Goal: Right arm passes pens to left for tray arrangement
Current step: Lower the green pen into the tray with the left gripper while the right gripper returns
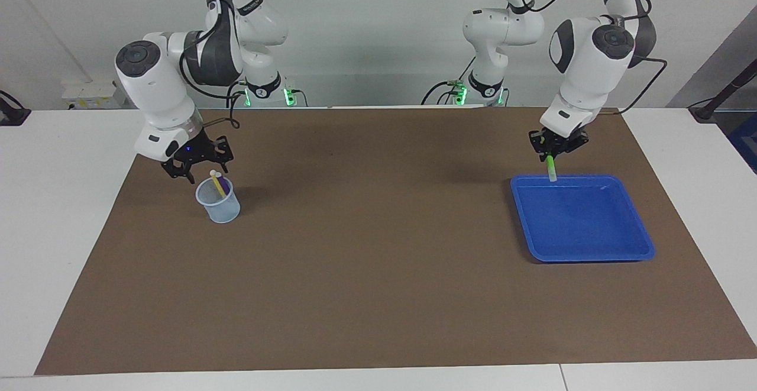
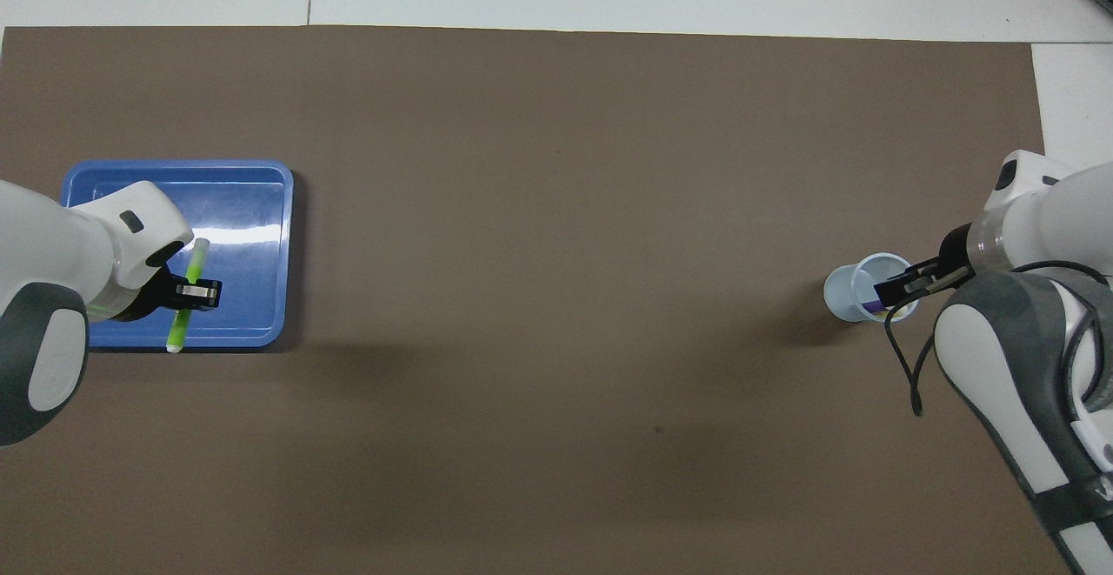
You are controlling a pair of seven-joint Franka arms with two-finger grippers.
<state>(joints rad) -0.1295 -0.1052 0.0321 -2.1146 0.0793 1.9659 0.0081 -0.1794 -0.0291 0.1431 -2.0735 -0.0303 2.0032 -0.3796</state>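
Observation:
My left gripper (image 1: 555, 145) (image 2: 202, 293) is shut on the green pen (image 1: 551, 170) (image 2: 185, 310). It holds the pen in the air, tilted, pale end down, over the rim of the blue tray (image 1: 591, 225) (image 2: 252, 210) on the robots' side. At the right arm's end of the table, a yellow pen (image 1: 219, 186) and a purple pen (image 2: 869, 305) stand in a pale translucent cup (image 1: 220, 207) (image 2: 848, 297). My right gripper (image 1: 204, 173) (image 2: 904, 284) hangs low over the cup's rim on the robots' side, fingers apart, holding nothing; the pens' pale tops are below its fingertips.
A brown mat (image 1: 378, 272) covers most of the white table, which shows bare along its edges. The cup and the tray are the only things standing on the mat.

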